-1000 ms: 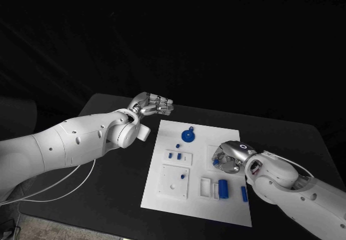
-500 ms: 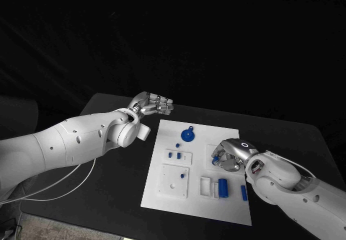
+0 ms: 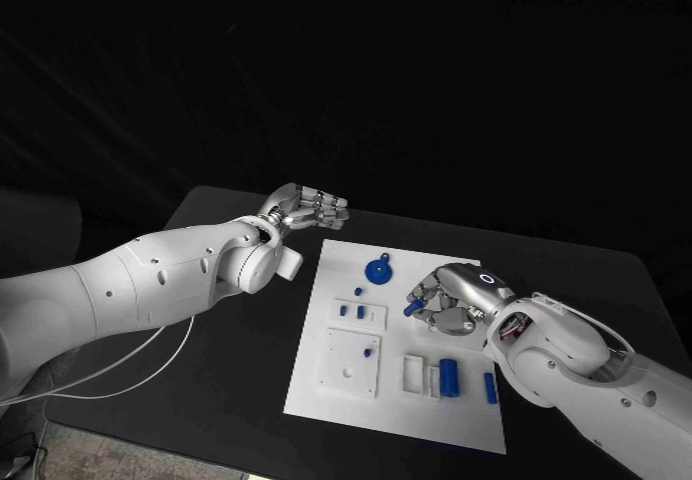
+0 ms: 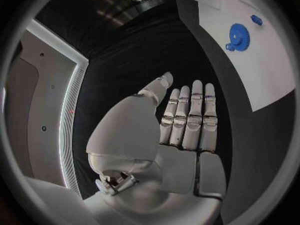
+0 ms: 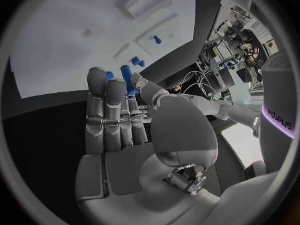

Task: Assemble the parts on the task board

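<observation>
Lifting off the task board (image 3: 325,395), my right hand (image 3: 444,300) now sits higher and nearer the board's middle than it did a second ago, when it was pressed low over the small white block at the board's right side. It carries a small blue part (image 3: 411,309) pinched at its fingertips; in the right wrist view the same blue part (image 5: 127,78) stands up between the thumb and the fingers (image 5: 106,105), so I read that as a firm pick. My judgement is that the pick step is done and the carry toward a socket has begun.

My left hand (image 3: 307,209) has not shifted: it hovers over the worktop (image 3: 231,350) just beyond the board's far left corner, holding nothing. The left wrist view shows its fingers (image 4: 190,116) straight and side by side, with the thumb a little apart.

On the board, the blue gear (image 3: 378,271) lies near the far edge, two short blue pegs (image 3: 351,311) stand in the small white plate below it, another blue peg (image 3: 366,352) sits on the larger square plate, and a blue cylinder (image 3: 447,377) rests in its white holder near the front. A slim blue piece (image 3: 490,388) lies at the right edge beside my forearm.

Next I must line the held part up over its seat; which seat it belongs to I cannot tell from here.
</observation>
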{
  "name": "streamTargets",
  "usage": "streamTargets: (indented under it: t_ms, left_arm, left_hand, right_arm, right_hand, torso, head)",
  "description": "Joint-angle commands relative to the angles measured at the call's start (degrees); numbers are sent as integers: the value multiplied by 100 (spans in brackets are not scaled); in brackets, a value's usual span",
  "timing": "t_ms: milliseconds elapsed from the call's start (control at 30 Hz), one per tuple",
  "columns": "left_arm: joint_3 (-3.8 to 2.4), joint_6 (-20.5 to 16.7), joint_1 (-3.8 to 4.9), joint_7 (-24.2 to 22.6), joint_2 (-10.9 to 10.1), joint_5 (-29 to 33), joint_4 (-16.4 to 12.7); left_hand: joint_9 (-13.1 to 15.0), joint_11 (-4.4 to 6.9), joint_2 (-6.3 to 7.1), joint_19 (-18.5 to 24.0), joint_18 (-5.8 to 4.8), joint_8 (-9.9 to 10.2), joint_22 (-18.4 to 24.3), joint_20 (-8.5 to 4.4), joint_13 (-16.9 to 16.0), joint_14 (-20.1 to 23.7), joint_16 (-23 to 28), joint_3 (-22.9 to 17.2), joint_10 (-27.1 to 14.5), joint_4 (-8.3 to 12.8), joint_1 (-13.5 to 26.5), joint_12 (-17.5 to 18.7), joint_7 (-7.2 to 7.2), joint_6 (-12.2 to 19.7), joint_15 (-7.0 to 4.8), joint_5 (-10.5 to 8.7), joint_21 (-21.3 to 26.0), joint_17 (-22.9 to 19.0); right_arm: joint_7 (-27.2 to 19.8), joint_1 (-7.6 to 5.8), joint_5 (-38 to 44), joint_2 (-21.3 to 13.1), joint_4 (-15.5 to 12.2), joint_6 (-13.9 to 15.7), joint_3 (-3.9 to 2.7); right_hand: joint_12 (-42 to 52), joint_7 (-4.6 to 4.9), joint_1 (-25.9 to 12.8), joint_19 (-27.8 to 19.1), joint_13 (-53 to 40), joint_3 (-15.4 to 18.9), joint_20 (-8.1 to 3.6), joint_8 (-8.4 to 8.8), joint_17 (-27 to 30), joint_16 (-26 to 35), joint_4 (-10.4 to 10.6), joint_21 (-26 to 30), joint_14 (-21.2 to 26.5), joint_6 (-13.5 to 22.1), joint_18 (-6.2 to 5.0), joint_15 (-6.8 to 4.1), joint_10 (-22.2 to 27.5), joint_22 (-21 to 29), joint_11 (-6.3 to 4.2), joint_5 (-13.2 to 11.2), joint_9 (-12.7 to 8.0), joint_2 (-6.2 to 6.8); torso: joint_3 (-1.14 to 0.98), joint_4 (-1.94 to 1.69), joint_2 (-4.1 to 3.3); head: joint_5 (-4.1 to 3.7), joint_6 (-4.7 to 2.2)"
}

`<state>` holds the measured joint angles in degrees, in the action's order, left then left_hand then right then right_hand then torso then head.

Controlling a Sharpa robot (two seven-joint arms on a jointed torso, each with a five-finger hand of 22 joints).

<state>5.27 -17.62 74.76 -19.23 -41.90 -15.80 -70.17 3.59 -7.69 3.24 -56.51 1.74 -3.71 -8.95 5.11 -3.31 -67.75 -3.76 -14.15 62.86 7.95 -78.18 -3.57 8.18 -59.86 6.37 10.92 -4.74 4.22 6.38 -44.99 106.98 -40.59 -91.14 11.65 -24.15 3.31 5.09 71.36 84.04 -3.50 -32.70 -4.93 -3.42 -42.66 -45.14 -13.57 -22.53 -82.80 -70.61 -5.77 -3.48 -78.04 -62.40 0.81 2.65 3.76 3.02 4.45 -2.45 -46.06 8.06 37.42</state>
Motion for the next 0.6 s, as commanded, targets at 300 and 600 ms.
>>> streamTargets:
  t_ms: [300, 600]
  left_arm:
    - [-5, 39, 10, -55, 90, 27, 25]
    - [-4, 37, 9, -55, 198, 36, 56]
  left_hand:
    - [6, -10, -35, -8, -41, 7, 23, 20, 0, 27, 7, 15, -32, -29, 5, 7, 11, 44, -6, 21, -33, 6]
    - [6, -7, -41, -10, -39, 7, 27, 18, 0, 24, 6, 6, -29, -30, -5, 7, 12, 45, -9, 23, -36, 6]
  right_arm:
    - [-268, 73, 315, 482, -104, -143, 172]
    - [-224, 247, 959, 873, -144, -365, 419]
  right_hand:
    - [17, -56, 11, 206, -6, 15, -20, -26, -8, 21, -16, -5, 1, -149, -116, -36, -30, 2, 21, 49, 38, -62]
    - [17, -57, -28, 198, -6, -8, -14, -27, -2, 34, -69, 18, 3, -157, -124, -34, -34, 8, 20, 54, 40, -65]
  torso:
    - [7, -19, 0]
    - [21, -14, 3]
  head:
    - [136, -14]
    - [212, -29]
